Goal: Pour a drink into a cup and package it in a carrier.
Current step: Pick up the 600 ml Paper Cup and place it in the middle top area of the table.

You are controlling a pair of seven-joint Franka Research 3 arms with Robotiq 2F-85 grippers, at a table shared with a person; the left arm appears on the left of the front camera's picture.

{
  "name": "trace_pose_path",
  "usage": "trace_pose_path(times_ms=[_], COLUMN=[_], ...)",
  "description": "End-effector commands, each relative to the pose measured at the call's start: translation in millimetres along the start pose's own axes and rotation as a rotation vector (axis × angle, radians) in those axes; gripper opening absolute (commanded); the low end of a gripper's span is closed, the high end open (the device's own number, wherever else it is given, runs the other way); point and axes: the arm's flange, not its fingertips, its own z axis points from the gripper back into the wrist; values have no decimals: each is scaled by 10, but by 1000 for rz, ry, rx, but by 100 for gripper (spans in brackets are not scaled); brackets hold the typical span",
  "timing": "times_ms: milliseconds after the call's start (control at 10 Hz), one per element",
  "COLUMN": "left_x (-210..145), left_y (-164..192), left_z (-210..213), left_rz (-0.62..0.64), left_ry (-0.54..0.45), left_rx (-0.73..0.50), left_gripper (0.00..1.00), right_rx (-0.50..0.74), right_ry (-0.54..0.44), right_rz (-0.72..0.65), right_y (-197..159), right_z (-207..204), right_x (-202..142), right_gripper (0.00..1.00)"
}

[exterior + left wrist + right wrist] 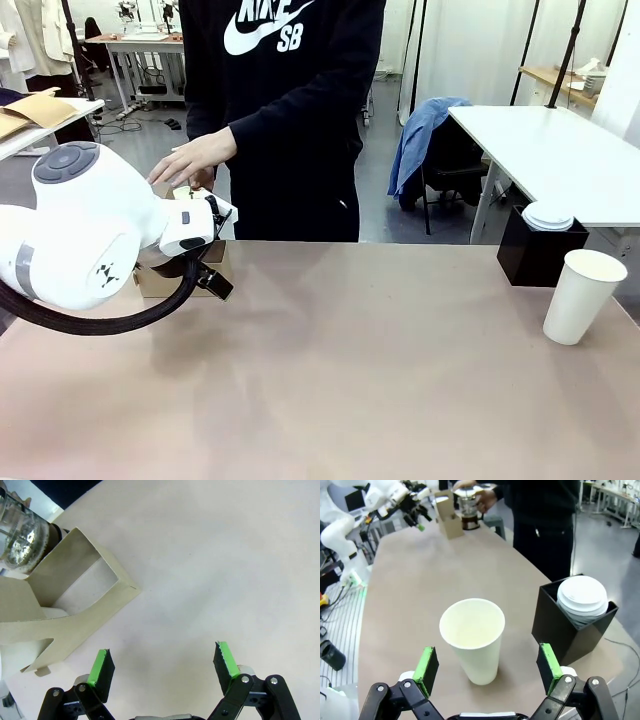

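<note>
Left gripper is released and empty. The carrier sits just beside it, cut off at the frame edge. The jug beyond it is cropped too, and its contents are hard to make out. Right gripper is likewise spread and empty. The lidless cup stands upright ahead of it, with neither pad touching it, beside a black box of lids.

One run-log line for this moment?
left pincer: open, beside carrier | right pincer: open, facing cup | cup: empty, no lid
</note>
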Motion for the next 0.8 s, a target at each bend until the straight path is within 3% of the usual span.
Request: trace_pose_path(times_ms=[0,300,500,700], left_x=[-4,-4,-4,-4], left_y=[7,7,7,7], left_z=[1,1,1,1], left_rz=[2,2,2,2], left_ry=[0,0,0,0], left_rx=[-1,-1,-1,-1], left_gripper=[100,100,100,100], right_rx=[2,5,-11,19], right_ry=[-6,-211,-267,-294], right_rz=[-2,41,65,-11], right_y=[-18,-105,-157,-175], right_z=[-28,-170,-262,-455], right_x=[-42,-606,-833,-1018], right_gripper=[100,100,100,100])
